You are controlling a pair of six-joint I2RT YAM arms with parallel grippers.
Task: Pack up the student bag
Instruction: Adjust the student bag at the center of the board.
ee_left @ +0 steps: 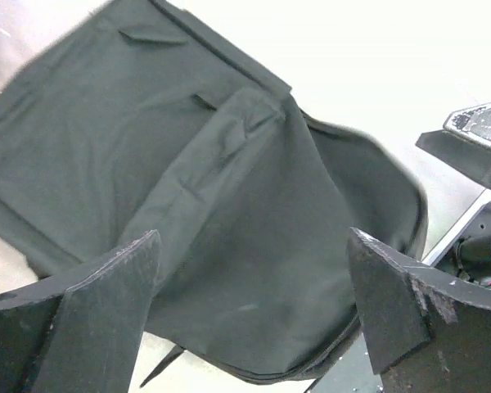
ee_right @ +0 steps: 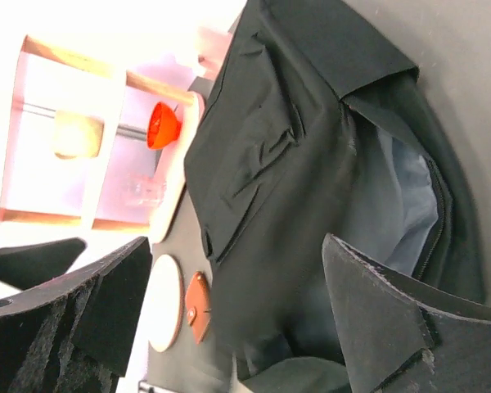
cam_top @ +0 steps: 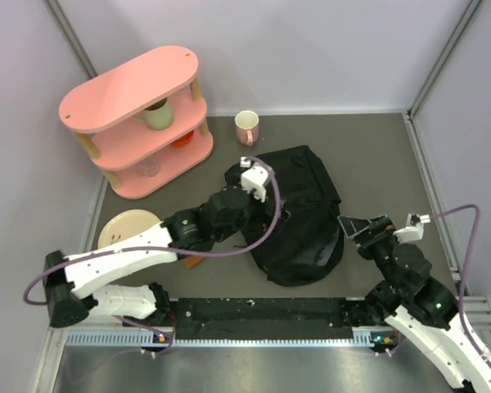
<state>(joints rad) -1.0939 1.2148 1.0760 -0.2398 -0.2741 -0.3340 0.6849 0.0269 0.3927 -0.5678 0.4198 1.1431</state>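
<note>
One bag (cam_top: 303,213), two mugs (cam_top: 246,127) (cam_top: 157,114), one plate (cam_top: 127,225)

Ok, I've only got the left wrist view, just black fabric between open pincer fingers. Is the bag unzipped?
Observer: Yes. The right wrist view shows the student bag gaping, with grey lining showing inside.
Operator: Where's the right pincer?
Observer: In the top view the right pincer stands open just right of the bag, holding nothing.
Operator: Anything outside the bag?
Observer: A cream mug stands on the table beyond the bag.
</note>
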